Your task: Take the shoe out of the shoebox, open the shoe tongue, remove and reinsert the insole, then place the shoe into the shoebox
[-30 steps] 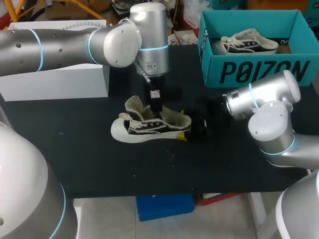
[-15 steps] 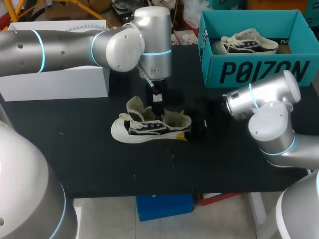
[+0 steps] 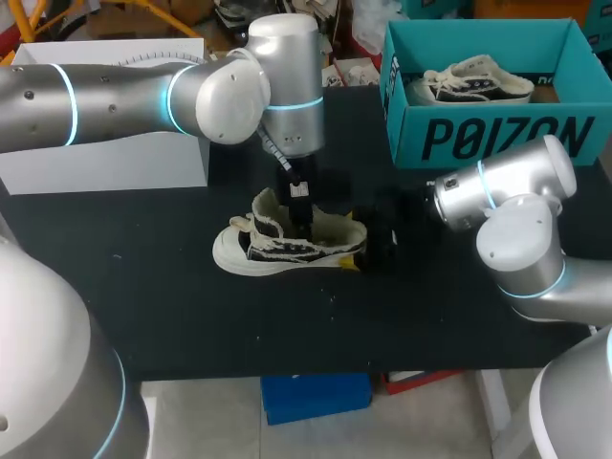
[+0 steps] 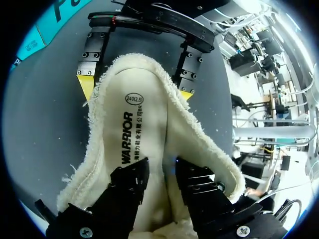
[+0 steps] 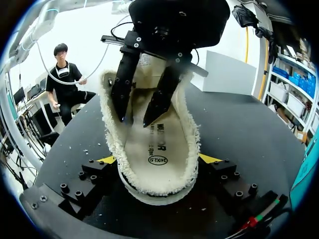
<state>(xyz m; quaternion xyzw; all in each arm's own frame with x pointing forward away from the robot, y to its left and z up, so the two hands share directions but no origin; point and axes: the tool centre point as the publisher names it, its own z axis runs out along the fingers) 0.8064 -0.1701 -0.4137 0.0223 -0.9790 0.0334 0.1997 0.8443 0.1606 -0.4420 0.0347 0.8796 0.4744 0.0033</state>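
- Fingers (image 5: pixel 208 158) of the right gripper (image 5: pixel 158 160) clasp the shoe (image 3: pixel 287 251) at its heel, on the table (image 3: pixel 191 306).
- Left gripper (image 4: pixel 160 167): fingers (image 4: pixel 129 189) parted, tips on the insole (image 4: pixel 144 114).
- Two shoes; the second shoe (image 3: pixel 473 81) lies inside the single shoebox (image 3: pixel 497 139); one white box (image 3: pixel 105 158).

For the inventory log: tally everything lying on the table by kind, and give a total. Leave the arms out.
Shoes: 2 (one shoe on the table, one shoe inside the shoebox)
Shoeboxes: 1
White boxes: 1
Total: 4
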